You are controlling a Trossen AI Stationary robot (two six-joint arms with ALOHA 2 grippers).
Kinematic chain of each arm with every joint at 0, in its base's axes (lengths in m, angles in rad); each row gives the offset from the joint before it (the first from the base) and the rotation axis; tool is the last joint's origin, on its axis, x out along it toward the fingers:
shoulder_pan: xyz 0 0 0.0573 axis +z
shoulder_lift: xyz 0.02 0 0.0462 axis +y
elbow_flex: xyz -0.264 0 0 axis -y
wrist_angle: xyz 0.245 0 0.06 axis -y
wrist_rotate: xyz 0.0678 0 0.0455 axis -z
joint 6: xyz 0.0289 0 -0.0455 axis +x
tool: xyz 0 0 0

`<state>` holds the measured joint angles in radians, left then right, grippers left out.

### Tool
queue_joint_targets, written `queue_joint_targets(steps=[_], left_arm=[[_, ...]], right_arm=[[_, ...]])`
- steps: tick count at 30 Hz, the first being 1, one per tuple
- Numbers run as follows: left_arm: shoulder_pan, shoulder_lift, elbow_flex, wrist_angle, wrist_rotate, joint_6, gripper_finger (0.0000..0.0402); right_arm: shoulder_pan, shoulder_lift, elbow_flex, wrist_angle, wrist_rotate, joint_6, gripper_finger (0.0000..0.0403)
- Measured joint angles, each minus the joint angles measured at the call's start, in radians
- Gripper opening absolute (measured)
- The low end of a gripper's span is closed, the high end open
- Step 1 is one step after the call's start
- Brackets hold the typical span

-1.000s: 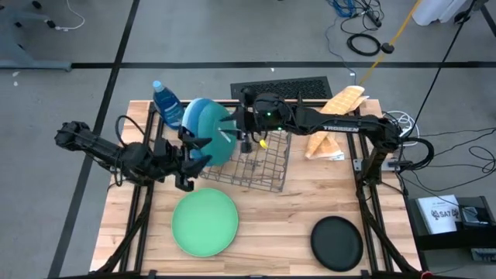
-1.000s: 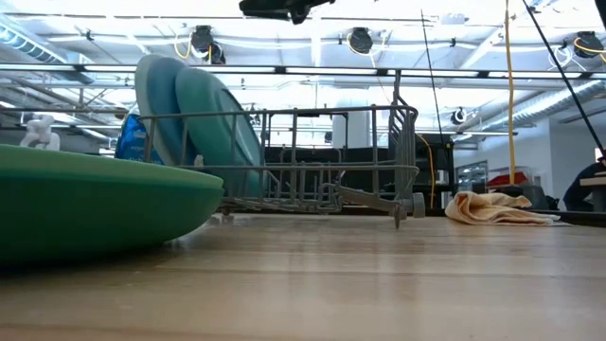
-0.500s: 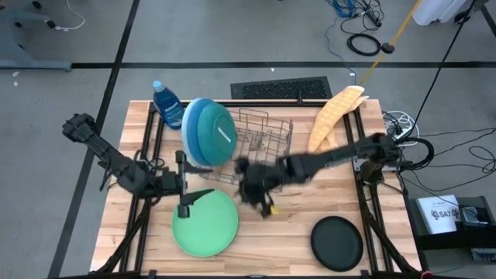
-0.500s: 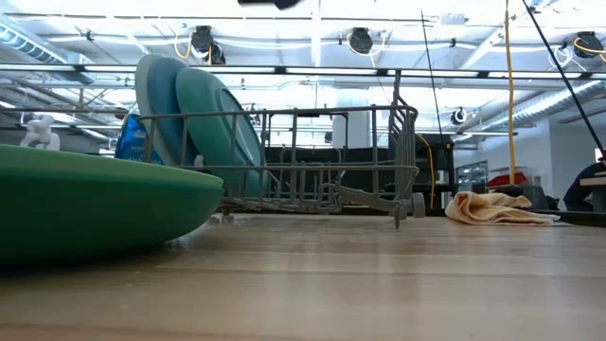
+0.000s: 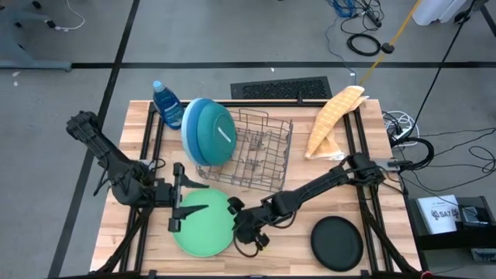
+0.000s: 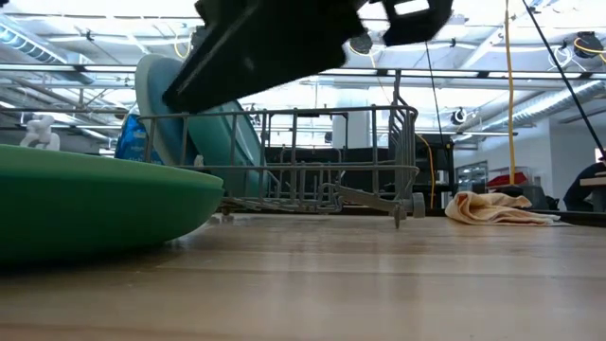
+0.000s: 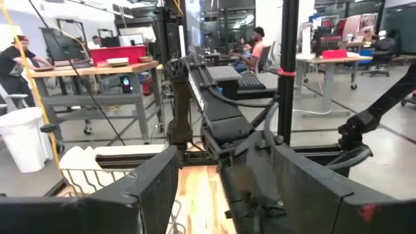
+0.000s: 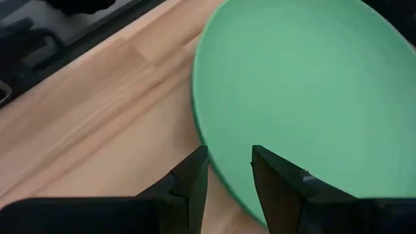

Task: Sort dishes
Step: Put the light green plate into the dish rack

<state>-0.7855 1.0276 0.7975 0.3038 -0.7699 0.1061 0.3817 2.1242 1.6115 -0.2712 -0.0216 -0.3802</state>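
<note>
Step in hand looks like picking up the round flat green plastic plate (image 5: pixel 203 222): right gripper (image 8: pixel 229 170), narrowly parted, is still above its rim and next needs to lower, then close; left gripper (image 5: pixel 180 208) waits wide over the plate's other edge.

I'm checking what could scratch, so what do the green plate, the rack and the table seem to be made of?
Green plate: likely plastic, with an even matte colour and a smooth rim. Rack: thin grey wire, probably coated metal. Table: pale wood planks with visible grain and seams.
</note>
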Motion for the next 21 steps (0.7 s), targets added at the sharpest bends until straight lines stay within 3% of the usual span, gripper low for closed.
queue_joint_targets(steps=[14, 21], left_arm=[[-0.009, 0.060, 0.000, 0.028, -0.024, -0.024, 0.0242], [-0.008, 0.066, 0.000, 0.031, -0.024, -0.048, 0.0242]], right_arm=[[-0.003, 0.069, 0.001, 0.024, -0.041, 0.034, 0.0115], [-0.008, 0.073, 0.001, 0.062, -0.032, 0.020, 0.0087]])
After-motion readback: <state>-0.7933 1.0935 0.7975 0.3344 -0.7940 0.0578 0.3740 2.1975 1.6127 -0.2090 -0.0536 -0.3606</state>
